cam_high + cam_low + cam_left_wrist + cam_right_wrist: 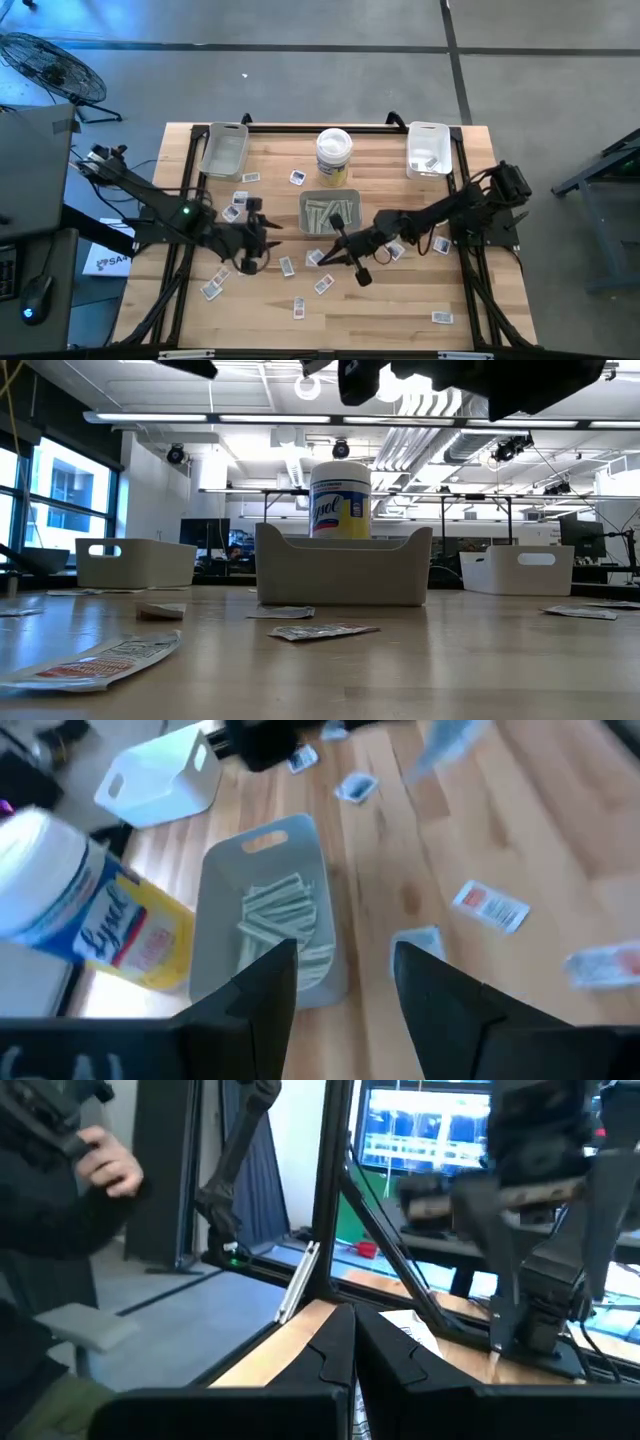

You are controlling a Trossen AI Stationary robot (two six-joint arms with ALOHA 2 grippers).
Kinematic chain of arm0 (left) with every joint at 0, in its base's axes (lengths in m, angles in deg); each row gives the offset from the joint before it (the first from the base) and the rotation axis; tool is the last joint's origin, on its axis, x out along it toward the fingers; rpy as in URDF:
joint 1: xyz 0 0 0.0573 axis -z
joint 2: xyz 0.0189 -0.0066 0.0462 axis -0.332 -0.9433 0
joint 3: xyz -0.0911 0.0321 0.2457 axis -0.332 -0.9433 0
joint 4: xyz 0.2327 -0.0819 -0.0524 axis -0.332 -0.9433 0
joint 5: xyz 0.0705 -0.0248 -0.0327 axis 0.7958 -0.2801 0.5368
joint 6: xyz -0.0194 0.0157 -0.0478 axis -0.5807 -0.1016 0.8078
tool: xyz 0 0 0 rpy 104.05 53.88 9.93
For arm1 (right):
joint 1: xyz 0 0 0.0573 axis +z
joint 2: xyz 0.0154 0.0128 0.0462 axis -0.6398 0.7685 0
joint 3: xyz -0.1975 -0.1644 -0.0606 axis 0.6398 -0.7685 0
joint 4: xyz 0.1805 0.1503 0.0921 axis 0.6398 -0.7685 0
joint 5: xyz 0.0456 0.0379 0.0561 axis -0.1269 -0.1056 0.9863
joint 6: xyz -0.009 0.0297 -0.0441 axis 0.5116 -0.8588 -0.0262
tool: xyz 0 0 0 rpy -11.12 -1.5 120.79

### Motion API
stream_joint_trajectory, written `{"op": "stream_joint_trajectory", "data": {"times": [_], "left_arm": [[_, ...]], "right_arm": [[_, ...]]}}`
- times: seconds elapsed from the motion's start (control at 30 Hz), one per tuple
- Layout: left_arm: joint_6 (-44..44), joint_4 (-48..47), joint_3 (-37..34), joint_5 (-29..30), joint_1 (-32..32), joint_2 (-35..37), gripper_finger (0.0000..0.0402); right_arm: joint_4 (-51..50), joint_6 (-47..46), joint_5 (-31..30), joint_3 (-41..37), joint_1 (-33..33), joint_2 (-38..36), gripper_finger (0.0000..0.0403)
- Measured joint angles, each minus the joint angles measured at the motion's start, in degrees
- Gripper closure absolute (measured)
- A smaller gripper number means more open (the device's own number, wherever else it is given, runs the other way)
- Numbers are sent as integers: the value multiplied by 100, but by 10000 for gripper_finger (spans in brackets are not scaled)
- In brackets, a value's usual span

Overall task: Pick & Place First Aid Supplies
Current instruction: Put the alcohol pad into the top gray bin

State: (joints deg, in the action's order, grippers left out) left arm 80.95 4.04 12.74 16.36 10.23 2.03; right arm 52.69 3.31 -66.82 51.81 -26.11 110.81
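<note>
Wooden table (pixel 400 310), packets (pixel 300 308) scattered around open, empty left pincer (pixel 262 243), right pincer (pixel 342 243) shut, holding a packet

Past the black fingers (pixel 270 990), pale strips (pixel 285 920) lie in a grey tray (pixel 215 885), beside a white tub (pixel 90 910) with a yellow label.

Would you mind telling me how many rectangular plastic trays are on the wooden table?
3: a white rectangular plastic tray at the far left corner, another white tray at the far right corner, and a grey tray mid-table holding long pale strips. None seems hidden.
</note>
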Motion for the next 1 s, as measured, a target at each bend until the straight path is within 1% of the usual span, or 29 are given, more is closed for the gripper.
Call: {"op": "stream_joint_trajectory", "data": {"times": [0.1, 0.23, 0.3, 0.4, 0.6, 0.67, 0.77, 0.83, 0.93, 1.0], "left_arm": [[-542, 284, 2, -42, -52, -404, 236], [-2099, 1152, -5, -28, -206, -1145, 236], [-2478, 1832, -5, 128, -253, -1468, 236], [-2911, 2322, -5, 192, -346, -1690, 236], [-2954, 3073, 0, -447, -505, -1681, 236], [-2950, 3320, 5, -889, -532, -1656, 236], [-2944, 3404, 4, -1652, -575, -1662, 236], [-2941, 3467, 4, -1981, -562, -1662, 236], [-2954, 3551, 4, -2065, -557, -1662, 243], [-2927, 3581, 4, -2061, -564, -1662, 262]], "right_arm": [[180, -143, 320, 0, -170, 0, 403], [287, -305, 505, 0, -321, -2, 403], [277, -360, 553, 0, -336, -2, 403], [221, -367, 603, -2, -302, -2, 403], [123, -330, 625, -12, -115, -2, 403], [122, -321, 578, -13, -69, -2, 403], [101, -235, 432, -13, -32, -2, 403], [103, -175, 263, -13, -32, -2, 403], [135, -145, 235, -13, -37, -2, 403], [142, -70, 234, -13, -32, -2, 403]]}}
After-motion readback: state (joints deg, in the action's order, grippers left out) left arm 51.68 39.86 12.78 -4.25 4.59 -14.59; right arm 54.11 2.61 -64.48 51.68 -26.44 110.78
